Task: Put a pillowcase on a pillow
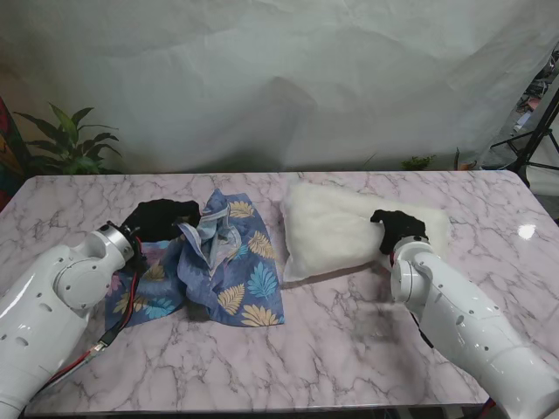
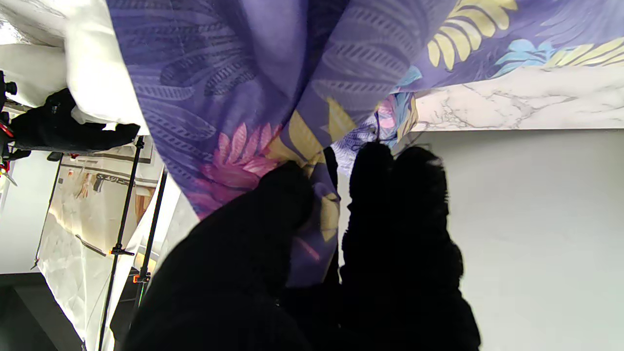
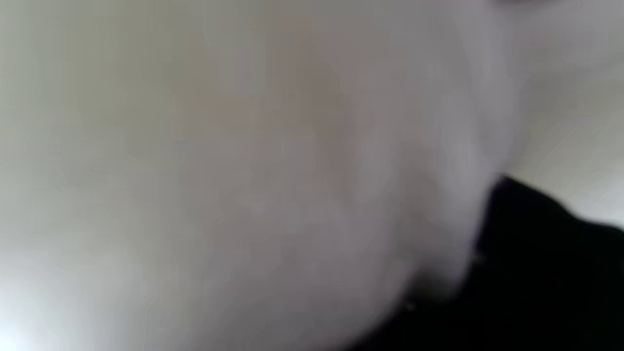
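A blue pillowcase (image 1: 229, 271) with yellow and teal leaves lies crumpled on the marble table, left of centre. My left hand (image 1: 160, 218), in a black glove, pinches a fold of the pillowcase (image 2: 273, 97) between thumb and fingers (image 2: 390, 195) and lifts its edge. The white pillow (image 1: 336, 229) lies right of centre. My right hand (image 1: 397, 229), also gloved black, rests on the pillow's right part, fingers pressed into it. The right wrist view is filled by blurred white pillow (image 3: 243, 170) with a dark bit of glove (image 3: 536, 273); its grasp is hidden.
The marble table (image 1: 349, 349) stretches wide toward me. A green plant (image 1: 65, 144) stands at the far left behind the table, and a dark tripod (image 1: 533, 144) at the far right. A white backdrop hangs behind.
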`<control>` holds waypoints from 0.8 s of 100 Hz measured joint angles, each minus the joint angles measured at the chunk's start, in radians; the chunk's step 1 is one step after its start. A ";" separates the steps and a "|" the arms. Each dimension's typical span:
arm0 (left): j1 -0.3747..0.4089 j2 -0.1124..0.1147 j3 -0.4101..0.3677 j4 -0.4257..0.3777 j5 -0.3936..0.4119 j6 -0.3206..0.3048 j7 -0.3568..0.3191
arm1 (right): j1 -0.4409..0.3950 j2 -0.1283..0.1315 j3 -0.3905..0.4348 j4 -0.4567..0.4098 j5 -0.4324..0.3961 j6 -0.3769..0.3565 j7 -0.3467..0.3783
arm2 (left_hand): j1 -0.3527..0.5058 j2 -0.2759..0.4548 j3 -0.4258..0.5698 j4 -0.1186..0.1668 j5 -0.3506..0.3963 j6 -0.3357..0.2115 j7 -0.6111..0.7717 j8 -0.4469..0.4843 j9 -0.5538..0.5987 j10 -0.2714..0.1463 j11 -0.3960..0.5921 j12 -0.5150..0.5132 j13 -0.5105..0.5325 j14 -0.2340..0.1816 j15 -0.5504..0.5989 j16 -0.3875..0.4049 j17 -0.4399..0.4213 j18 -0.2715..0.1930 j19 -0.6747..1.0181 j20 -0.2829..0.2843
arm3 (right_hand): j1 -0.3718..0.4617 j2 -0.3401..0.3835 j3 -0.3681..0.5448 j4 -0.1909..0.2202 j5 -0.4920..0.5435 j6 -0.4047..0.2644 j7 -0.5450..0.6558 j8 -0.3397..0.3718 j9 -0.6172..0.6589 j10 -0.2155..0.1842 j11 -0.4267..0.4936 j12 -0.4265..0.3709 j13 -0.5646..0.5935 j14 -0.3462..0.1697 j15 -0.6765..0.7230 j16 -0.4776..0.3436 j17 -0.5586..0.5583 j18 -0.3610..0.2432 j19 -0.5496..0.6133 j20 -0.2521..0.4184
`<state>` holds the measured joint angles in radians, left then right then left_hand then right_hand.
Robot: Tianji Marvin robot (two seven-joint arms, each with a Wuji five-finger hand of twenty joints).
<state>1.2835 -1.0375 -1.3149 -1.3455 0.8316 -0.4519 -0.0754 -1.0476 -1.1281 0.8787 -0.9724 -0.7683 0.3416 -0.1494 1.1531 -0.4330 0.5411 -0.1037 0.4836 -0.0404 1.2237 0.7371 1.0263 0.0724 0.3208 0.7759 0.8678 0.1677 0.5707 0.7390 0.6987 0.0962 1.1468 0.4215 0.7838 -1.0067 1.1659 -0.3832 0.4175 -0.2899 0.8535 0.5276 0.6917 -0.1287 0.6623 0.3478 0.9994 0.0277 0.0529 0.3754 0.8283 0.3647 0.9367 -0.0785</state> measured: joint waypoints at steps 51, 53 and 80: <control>-0.025 -0.018 0.006 0.003 -0.059 0.030 0.044 | -0.189 0.032 0.184 -0.195 -0.124 -0.129 -0.018 | 0.000 0.000 0.000 0.000 0.000 0.000 0.002 -0.002 0.000 0.000 0.000 0.000 0.000 0.000 0.000 -0.009 0.000 0.000 0.000 0.000 | 0.033 -0.063 0.011 0.032 0.609 -0.045 0.022 -0.127 0.411 -0.022 0.002 0.088 0.139 -0.005 0.342 0.296 0.124 -0.002 0.367 0.257; -0.027 -0.018 0.006 0.002 -0.059 0.030 0.044 | -0.195 0.032 0.191 -0.202 -0.124 -0.132 -0.018 | 0.000 0.000 0.000 0.000 0.000 0.000 0.002 -0.002 0.000 0.000 0.000 0.000 0.000 0.000 0.000 -0.009 0.000 0.000 0.000 0.000 | 0.033 -0.063 0.011 0.033 0.610 -0.045 0.022 -0.128 0.412 -0.022 0.002 0.090 0.142 -0.005 0.342 0.296 0.126 -0.002 0.377 0.268; -0.030 -0.020 0.013 -0.005 -0.064 0.005 0.041 | -0.224 0.022 0.223 -0.231 -0.080 -0.154 -0.074 | 0.000 0.000 0.000 0.000 0.000 -0.001 0.002 -0.002 0.000 0.000 0.000 0.000 0.000 -0.001 0.000 -0.010 0.000 0.000 0.000 0.000 | 0.016 -0.064 0.011 0.113 0.631 -0.045 0.022 -0.138 0.437 0.000 0.002 0.139 0.169 -0.004 0.493 0.296 0.174 -0.016 0.443 0.391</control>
<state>1.2537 -1.0571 -1.3020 -1.3507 0.7673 -0.4471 -0.0339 -1.2716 -1.1065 1.1013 -1.2029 -0.8481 0.1878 -0.2235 1.1531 -0.4330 0.5411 -0.1037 0.4836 -0.0410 1.2256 0.7354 1.0263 0.0721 0.3208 0.7759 0.8678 0.1672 0.5706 0.7291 0.6987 0.0962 1.1468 0.4210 0.7996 -1.0703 1.1770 -0.2707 1.0487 -0.3348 0.8751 0.3894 1.1289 -0.1291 0.6640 0.4864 1.1683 0.0236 0.5463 0.6716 1.0023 0.3483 1.3801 0.3121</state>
